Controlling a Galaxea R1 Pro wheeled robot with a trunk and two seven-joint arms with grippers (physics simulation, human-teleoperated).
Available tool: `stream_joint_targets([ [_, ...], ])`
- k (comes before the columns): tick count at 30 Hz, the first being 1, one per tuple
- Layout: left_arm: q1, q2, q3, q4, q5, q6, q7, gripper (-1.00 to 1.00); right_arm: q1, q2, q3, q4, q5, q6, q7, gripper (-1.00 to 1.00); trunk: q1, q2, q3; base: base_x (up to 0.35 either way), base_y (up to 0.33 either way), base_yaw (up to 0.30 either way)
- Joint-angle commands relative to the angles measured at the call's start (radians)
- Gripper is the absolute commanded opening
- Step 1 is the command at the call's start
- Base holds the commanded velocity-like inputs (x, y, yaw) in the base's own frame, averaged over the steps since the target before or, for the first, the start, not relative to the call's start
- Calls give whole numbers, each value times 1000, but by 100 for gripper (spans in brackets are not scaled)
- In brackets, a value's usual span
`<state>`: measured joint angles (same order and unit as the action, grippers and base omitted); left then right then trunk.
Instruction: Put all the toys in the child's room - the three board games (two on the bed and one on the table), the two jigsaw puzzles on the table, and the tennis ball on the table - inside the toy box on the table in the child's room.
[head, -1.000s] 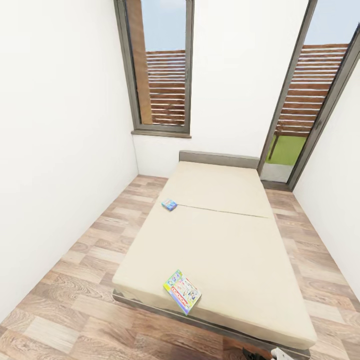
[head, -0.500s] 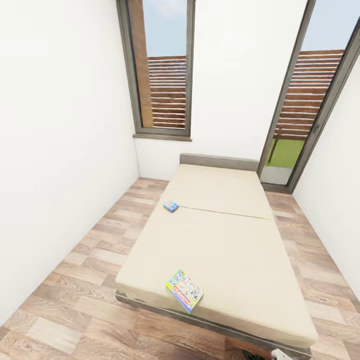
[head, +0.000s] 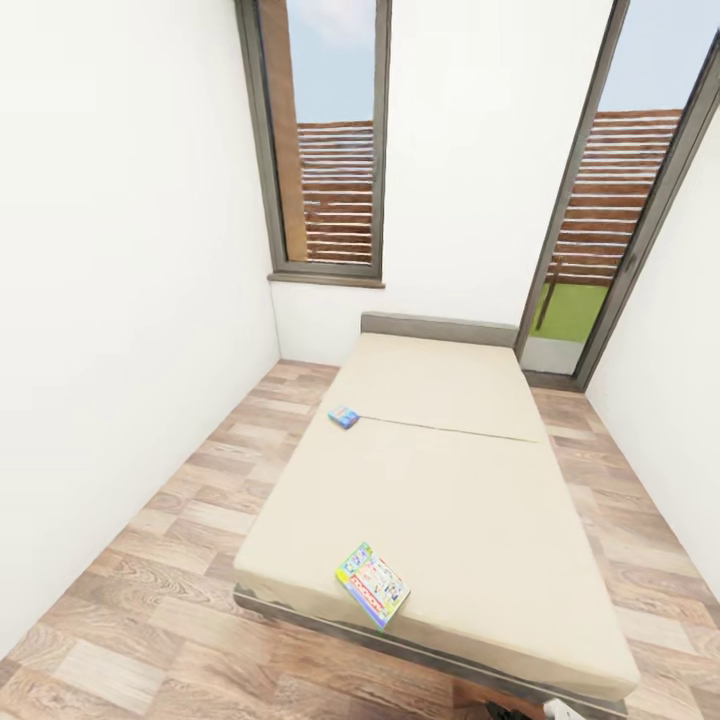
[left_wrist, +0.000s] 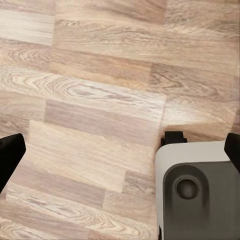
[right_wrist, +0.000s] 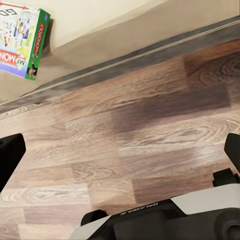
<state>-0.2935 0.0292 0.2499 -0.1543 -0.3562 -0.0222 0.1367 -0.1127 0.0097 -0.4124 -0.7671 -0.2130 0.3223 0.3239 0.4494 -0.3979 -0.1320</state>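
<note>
Head view: two board games (head: 372, 585) on bed (head: 470, 500), for collecting. My right gripper (right_wrist: 120, 155) spread, empty, game box beyond it; left gripper (left_wrist: 120, 155) spread over floor (left_wrist: 90, 100).

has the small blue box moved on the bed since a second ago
No. The small blue box sits at the bed seam's left end as before; only the camera shifted.
</note>
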Motion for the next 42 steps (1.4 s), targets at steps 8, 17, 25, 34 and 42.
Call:
stream_joint_targets([
  [8, -1, 0, 8, 1, -10, -3, 1, 100, -1, 1, -4, -2, -10, 10, 2, 100, 1, -2, -1, -1, 154, 0],
  [17, -1, 0, 7, 1, -10, -3, 1, 100, -1, 1, -5, -1, -11, 11, 3, 100, 1, -2, -1, 0, 35, 0],
  [25, -2, 4, 8, -7, -9, 4, -10, 100, -1, 1, -5, -1, -11, 11, 3, 100, 1, -2, -1, 0, 4, 0],
  [34, -39, 13, 8, -94, -3, 201, -162, 100, -1, -1, -7, -1, -11, 14, 5, 100, 1, -2, -1, 0, 0, 0],
  [42, -79, 35, 9, -314, 18, 470, -379, 100, -1, -6, -41, 3, -11, 17, 7, 100, 1, -2, -1, 0, 0, 0],
])
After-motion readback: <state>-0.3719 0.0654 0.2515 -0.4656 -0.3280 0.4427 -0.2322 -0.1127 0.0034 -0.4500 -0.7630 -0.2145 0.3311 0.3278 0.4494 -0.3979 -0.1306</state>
